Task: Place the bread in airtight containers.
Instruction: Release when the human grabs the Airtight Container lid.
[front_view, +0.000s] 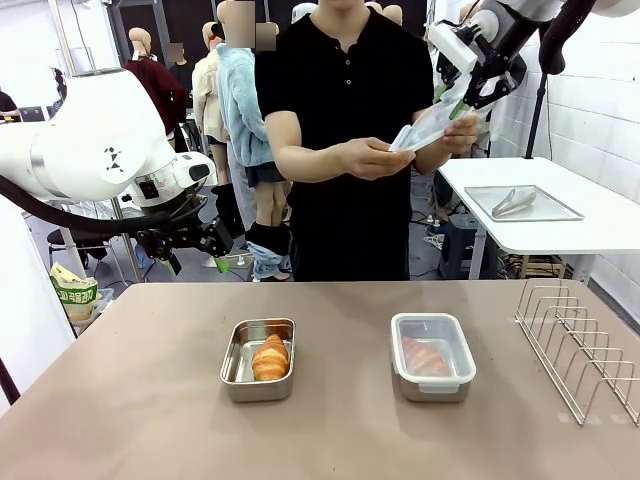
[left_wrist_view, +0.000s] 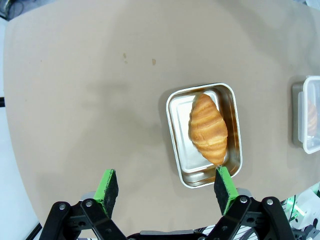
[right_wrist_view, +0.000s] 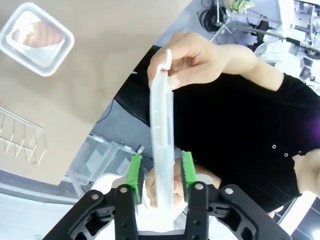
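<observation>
One bread (front_view: 270, 357) lies in the open steel airtight container (front_view: 240, 375) at table centre-left, and shows from above as bread (left_wrist_view: 207, 127) in the tin (left_wrist_view: 172, 130). Another bread sits under the clear lid of the second container (front_view: 432, 357), at table centre-right. A loose clear lid (front_view: 425, 133) is held by the person's hands high at the right. My right gripper (front_view: 462, 105) straddles that lid (right_wrist_view: 161, 115); in the right wrist view the gripper (right_wrist_view: 161, 167) is open, with narrow gaps at both pads. My left gripper (left_wrist_view: 165, 185) hangs open and empty above the open tin.
A wire rack (front_view: 580, 345) stands at the table's right edge. Behind it, a white side table carries a flat metal tray (front_view: 520, 203) with tongs. The person stands at the far edge, hand (right_wrist_view: 192, 57) pinching the lid's top.
</observation>
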